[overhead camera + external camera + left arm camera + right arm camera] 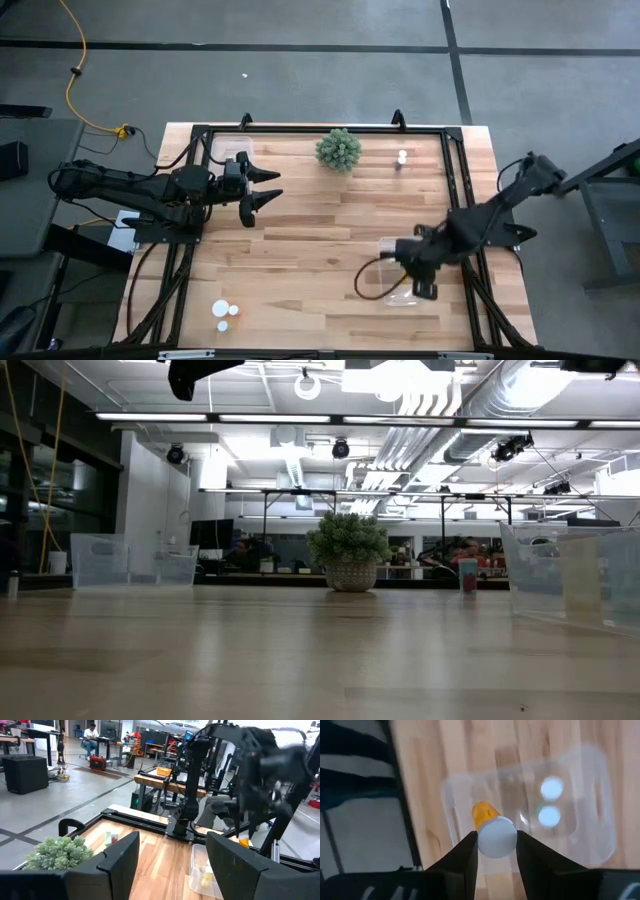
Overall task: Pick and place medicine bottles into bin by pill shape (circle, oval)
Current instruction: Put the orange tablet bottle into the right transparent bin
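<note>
My right gripper (pixel 496 851) is shut on a medicine bottle (pixel 492 827) with a white cap and an orange body. It hovers over a clear bin (pixel 585 827) near the table's right edge, which holds two white-capped bottles (pixel 551 789). In the high view that gripper (pixel 418 276) is above this bin (pixel 392 285). My left gripper (pixel 268 190) waits open at the far left, pointing level. Two more bottles stand at the far right, and three (pixel 224 314) stand near the left front. My right gripper pinches the bottle's white cap (pixel 495 839) between its two fingers, one on each side. The fingers come from above, slanting down. The orange body (pixel 484 813) hangs below the cap, lifted clear above the bin.
A spiky green plant ball (pixel 339 149) sits at the far middle of the table. A second clear bin (pixel 228 150) stands at the far left, beside my left arm. A black frame (pixel 455 170) runs around the table. Bare wood (pixel 310 250) lies in the middle.
</note>
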`<state>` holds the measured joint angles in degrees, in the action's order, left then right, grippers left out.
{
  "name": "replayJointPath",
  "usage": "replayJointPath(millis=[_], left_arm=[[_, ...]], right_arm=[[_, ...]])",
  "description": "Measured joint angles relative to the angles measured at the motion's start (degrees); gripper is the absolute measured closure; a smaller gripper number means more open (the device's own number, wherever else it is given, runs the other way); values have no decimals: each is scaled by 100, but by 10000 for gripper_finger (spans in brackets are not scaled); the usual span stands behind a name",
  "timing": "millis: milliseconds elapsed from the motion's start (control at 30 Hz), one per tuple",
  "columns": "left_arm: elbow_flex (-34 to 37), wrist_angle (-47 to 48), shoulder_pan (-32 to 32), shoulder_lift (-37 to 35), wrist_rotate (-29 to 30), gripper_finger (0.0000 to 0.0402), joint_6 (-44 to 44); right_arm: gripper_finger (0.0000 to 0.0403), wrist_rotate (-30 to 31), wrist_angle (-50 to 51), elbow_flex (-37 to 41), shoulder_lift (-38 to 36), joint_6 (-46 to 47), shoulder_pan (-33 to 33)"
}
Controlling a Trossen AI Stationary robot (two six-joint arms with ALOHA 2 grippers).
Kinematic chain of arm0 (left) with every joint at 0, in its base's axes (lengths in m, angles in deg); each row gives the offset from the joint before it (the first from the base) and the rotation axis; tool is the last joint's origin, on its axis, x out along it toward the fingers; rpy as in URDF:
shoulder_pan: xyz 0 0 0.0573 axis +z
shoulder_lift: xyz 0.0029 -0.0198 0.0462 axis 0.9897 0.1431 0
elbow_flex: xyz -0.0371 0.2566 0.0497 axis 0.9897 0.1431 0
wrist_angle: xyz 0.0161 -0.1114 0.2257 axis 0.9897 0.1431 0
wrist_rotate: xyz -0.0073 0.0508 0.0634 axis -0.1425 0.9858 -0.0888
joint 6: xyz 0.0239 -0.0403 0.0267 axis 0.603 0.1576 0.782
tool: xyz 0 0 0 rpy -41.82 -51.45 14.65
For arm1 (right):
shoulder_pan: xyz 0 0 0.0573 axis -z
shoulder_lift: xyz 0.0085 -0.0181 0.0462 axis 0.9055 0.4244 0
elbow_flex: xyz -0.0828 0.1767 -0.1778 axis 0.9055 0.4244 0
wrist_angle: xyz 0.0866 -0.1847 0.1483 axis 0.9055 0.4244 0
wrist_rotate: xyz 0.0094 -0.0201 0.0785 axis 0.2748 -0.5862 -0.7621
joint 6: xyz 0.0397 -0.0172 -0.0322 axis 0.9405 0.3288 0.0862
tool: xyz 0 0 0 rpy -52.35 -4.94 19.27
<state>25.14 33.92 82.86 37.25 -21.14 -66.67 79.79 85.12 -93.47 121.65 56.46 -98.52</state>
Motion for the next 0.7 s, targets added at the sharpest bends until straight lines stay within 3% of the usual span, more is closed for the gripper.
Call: replayJointPath(millis=[267, 700], left_arm=[[0, 0, 0, 0, 2, 184, 0], [0, 0, 1, 0, 0, 184, 0]], right_arm=[[304, 928, -111, 312, 921, 1333, -422], [304, 1149, -182, 318, 1910, 1775, -387]])
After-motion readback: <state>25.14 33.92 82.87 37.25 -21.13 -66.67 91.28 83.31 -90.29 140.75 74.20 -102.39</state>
